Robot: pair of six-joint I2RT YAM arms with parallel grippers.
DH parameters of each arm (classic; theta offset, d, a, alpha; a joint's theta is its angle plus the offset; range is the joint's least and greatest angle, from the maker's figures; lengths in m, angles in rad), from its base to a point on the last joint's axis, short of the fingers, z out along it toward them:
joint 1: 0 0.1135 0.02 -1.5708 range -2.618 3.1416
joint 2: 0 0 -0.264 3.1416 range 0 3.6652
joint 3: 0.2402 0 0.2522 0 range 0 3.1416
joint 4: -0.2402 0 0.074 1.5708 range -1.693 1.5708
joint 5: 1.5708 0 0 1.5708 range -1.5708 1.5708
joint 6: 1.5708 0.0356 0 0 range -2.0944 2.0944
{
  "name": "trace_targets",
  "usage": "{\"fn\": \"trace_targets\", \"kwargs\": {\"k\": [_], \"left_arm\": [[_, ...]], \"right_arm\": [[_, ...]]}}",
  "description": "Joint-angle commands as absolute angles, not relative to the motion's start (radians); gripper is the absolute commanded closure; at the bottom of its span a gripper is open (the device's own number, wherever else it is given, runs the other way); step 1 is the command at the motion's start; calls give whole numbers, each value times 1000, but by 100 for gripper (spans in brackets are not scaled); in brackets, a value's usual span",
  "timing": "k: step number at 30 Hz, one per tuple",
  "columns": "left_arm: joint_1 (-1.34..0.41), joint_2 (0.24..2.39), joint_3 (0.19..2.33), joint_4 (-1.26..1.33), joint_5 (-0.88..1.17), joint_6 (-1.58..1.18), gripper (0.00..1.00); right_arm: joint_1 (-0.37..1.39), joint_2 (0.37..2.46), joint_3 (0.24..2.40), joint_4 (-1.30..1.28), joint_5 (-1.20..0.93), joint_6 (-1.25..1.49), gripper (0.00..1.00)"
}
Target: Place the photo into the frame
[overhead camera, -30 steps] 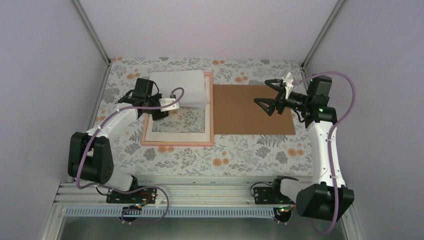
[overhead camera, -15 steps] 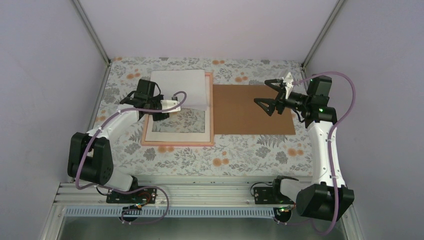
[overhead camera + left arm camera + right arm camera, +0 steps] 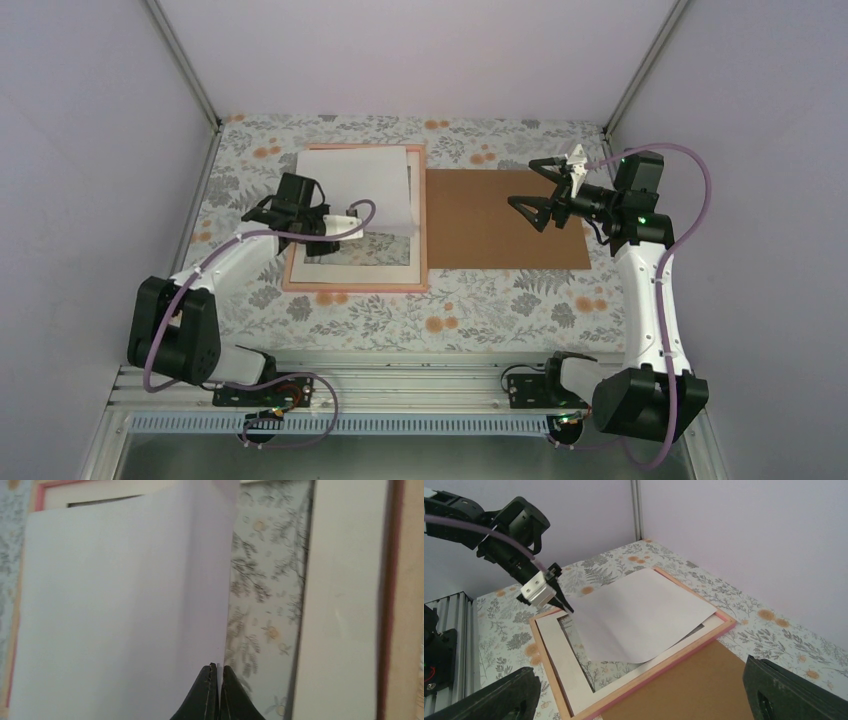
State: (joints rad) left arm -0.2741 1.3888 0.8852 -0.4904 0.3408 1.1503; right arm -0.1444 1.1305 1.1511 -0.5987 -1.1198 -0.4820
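Observation:
The photo shows its plain white back and lies over the far half of the pink frame. My left gripper is shut on the photo's near edge, and the black fingertips pinch the sheet at that edge. From the right wrist, the photo slopes from the raised pinched corner down to the frame's far rail. The frame lies flat with a white mat inside it. My right gripper hangs open above the brown backing board, holding nothing.
The brown backing board lies flat against the frame's right side. A floral cloth covers the table. Grey walls with metal posts close off the left, far and right sides.
My left gripper has drawn the photo toward the near side and lowered it, so the sheet now covers more of the frame's opening. The right arm has not moved.

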Motion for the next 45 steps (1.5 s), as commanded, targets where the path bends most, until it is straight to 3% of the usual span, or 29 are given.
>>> {"fn": "trace_targets", "kwargs": {"k": [1, 10, 23, 45], "left_arm": [[-263, 1431, 1009, -454, 383, 1053, 98], [-252, 1490, 1147, -430, 387, 991, 98], [-299, 1378, 915, -415, 306, 1228, 98], [-328, 1380, 897, -485, 264, 1183, 98]], "right_arm": [[-138, 1122, 1152, -585, -1154, -469, 0], [-137, 1121, 1154, -592, -1154, -479, 0], [-137, 1121, 1147, -590, -1156, -479, 0], [-138, 1120, 1144, -591, -1157, -477, 0]]}}
